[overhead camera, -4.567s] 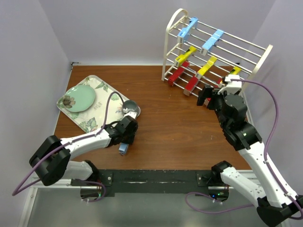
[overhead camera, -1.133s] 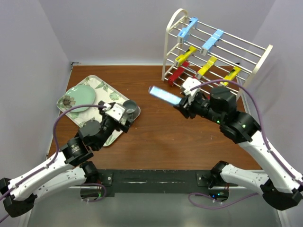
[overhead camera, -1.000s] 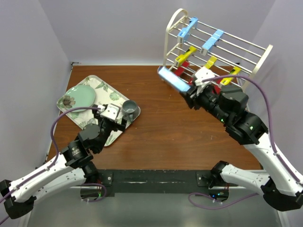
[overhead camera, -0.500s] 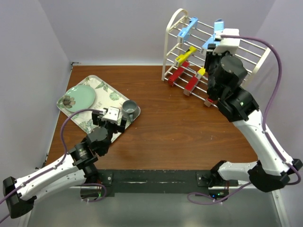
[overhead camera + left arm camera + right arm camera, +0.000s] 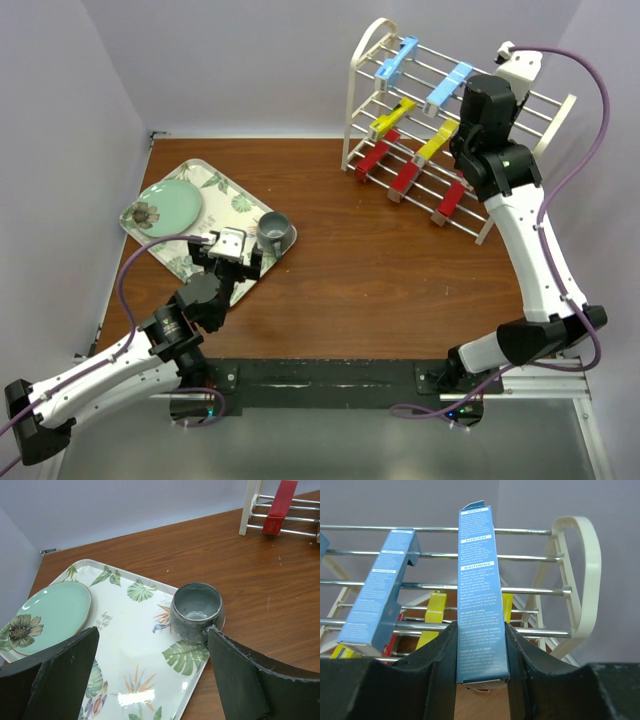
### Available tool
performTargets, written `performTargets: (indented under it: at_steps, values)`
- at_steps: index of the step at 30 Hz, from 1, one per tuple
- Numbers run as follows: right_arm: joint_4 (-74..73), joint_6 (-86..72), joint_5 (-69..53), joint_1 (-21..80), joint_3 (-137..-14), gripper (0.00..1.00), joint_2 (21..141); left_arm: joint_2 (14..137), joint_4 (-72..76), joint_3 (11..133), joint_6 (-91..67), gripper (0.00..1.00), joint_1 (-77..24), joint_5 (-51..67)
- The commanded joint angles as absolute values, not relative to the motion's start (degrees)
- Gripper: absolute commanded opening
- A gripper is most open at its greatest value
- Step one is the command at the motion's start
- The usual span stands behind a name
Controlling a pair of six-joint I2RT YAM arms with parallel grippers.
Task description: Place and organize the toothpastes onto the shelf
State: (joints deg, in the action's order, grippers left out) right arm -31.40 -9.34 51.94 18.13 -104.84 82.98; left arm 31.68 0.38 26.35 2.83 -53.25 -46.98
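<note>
My right gripper (image 5: 481, 632) is shut on a light blue toothpaste (image 5: 479, 580), which points out across the top tier's rods at the right end of the shelf (image 5: 576, 575). I cannot tell if it touches the rods. Another blue toothpaste (image 5: 380, 595) lies to its left, with yellow ones (image 5: 436, 615) on the tier below. From above, the shelf (image 5: 372, 40) holds two blue toothpastes (image 5: 397, 58), yellow ones (image 5: 436, 142) and three red ones (image 5: 404, 178). The right arm (image 5: 487, 110) hides the held box there. My left gripper (image 5: 152, 632) hangs open over the tray.
A leaf-patterned tray (image 5: 145, 680) lies at the left with a green plate (image 5: 50, 617) and a grey mug (image 5: 196, 611) on it. The mug stands just beyond my left gripper's right finger. Purple walls close in the table's left, back and right sides.
The right arm has lifted the blue toothpaste from in front of the shelf up to the right end of the top tier. The left arm has risen, and its gripper has opened fully.
</note>
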Motion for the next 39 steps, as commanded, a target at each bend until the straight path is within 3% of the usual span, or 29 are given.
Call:
performTargets:
  at_steps: [1,10,18,23,30,39]
  values:
    - [-33.57,-16.26,49.75,15.65,-107.23,0.0,84.11,31.47,3.52,26.19,3.69,0.96,-53.0,-47.55]
    - [-33.49,-20.56,46.76,11.61,-102.57,0.0,83.93,31.46,3.6,26.1,3.78,0.95,-53.0,-46.32]
    - [-31.73,-21.8,46.15,10.11,-98.71,0.11,83.06,31.38,3.6,26.1,3.87,0.95,-53.0,-46.06]
    - [-30.85,-22.67,45.18,9.67,-97.47,0.2,82.79,31.46,3.43,26.02,3.95,0.95,-53.0,-45.79]
    - [-30.24,-23.03,43.77,9.75,-96.68,0.5,81.13,31.29,3.34,26.02,3.96,0.95,-53.0,-45.53]
    - [-29.09,-20.83,40.35,9.67,-97.65,0.66,77.44,31.38,3.25,26.28,3.69,0.95,-53.0,-45.61]
